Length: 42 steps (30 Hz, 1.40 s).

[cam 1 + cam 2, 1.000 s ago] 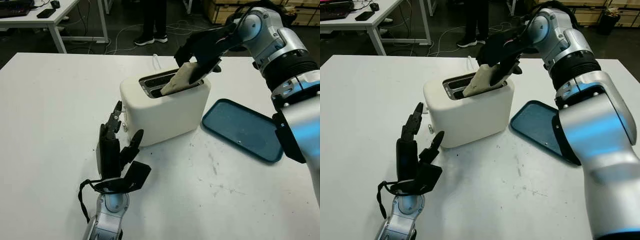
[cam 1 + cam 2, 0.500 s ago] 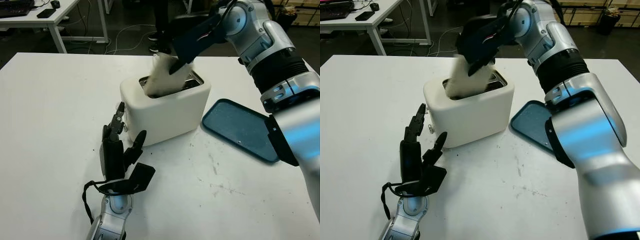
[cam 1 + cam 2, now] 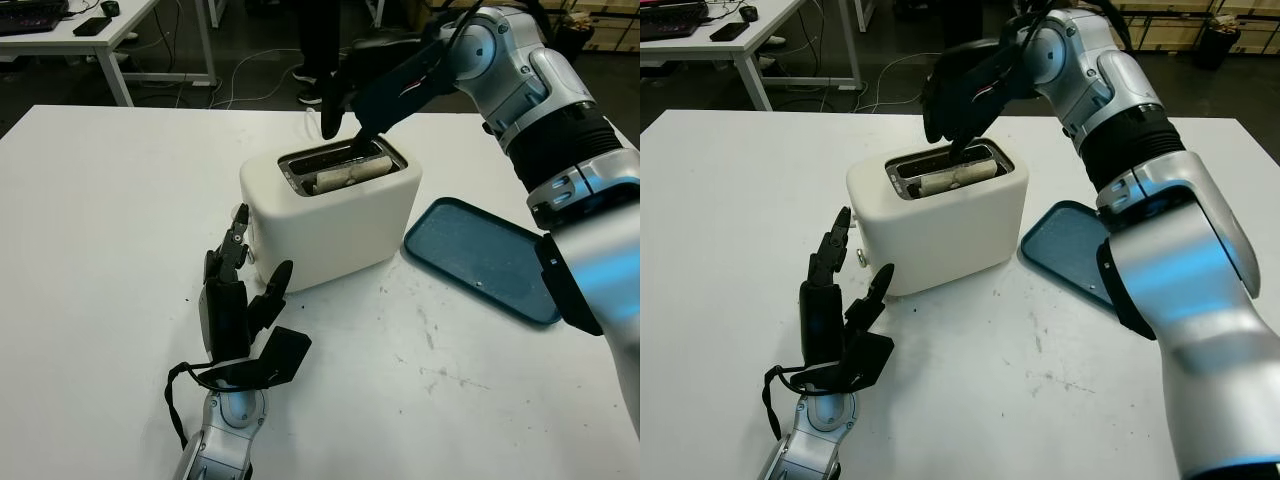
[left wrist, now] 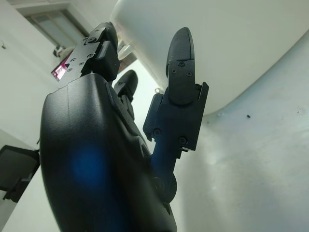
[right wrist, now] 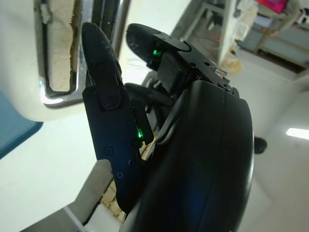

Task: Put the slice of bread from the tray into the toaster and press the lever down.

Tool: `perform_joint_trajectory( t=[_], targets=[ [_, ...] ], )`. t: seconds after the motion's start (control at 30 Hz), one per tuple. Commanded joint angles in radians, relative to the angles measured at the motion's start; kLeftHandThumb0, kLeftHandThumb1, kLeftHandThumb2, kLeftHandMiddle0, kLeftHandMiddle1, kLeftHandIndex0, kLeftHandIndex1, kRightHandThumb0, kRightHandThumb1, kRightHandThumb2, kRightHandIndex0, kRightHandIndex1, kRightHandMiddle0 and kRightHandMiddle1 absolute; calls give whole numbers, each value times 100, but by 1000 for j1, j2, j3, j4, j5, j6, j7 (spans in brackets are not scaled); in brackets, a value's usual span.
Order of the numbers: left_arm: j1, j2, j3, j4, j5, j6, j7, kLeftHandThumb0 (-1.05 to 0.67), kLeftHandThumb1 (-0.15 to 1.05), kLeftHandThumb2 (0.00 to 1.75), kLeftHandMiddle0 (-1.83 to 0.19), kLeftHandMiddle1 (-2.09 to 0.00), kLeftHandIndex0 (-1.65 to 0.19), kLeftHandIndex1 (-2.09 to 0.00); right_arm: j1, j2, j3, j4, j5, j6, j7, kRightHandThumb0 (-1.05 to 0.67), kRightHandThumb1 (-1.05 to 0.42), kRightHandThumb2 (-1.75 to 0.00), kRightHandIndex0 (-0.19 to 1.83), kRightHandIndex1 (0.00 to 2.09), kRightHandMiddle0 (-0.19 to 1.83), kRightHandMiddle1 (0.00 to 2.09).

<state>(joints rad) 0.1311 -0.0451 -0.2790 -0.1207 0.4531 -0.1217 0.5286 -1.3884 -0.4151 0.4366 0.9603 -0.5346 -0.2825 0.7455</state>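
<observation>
Fingers: right hand [image 3: 345, 100] open, empty, above toaster [image 3: 330, 215] | bread slice [image 3: 345, 176] sunk in front slot | left hand [image 3: 235, 310] open, at toaster's 7 o'clock | next: press lever straight down until it latches.

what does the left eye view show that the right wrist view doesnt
The left eye view takes in most of the blue tray, most of the white table, and the left robot hand, open beside the toaster's near end. The right wrist view gives a close look at the torn crust edge of the bread inside the chrome slot. Both share the toaster, the bread sitting in its slot, and the right robot hand, open above it.
</observation>
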Motion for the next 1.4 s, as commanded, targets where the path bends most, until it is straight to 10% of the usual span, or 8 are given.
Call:
perform_joint_trajectory(
  t=[0.0, 0.23, 0.43, 0.8, 1.37],
  targets=[
    [-10, -37, 4, 6, -13, -16, -4, -41, 92, 24, -1, -70, -27, -1, 14, -16, -10, -12, 4, 6, -15, -48, -87, 0, 67, 91, 85, 52],
    [-3, -35, 7, -14, -24, -4, -23, -41, 92, 25, 0, -69, -26, -1, 20, -52, -30, -5, 28, -42, -7, -52, -80, 0, 46, 109, 83, 42],
    [13, -18, 25, -57, 2, 15, -29, -42, 92, 26, -2, -68, -26, -1, 136, -163, -124, -70, 35, -363, -322, -55, -78, 0, 66, 92, 92, 28],
    [27, 100, 155, -220, 67, -13, -91, -38, 92, 16, -12, -64, -34, -4, 772, -126, -429, -158, 282, -690, -763, -10, -79, 0, 97, 31, 97, 0],
    [-123, 605, 471, -210, 110, -216, -359, -11, 67, 0, -111, -39, -108, -11, 1216, 65, -502, -332, 477, -634, -707, -12, -92, -1, 92, 17, 93, 0]
  ],
)
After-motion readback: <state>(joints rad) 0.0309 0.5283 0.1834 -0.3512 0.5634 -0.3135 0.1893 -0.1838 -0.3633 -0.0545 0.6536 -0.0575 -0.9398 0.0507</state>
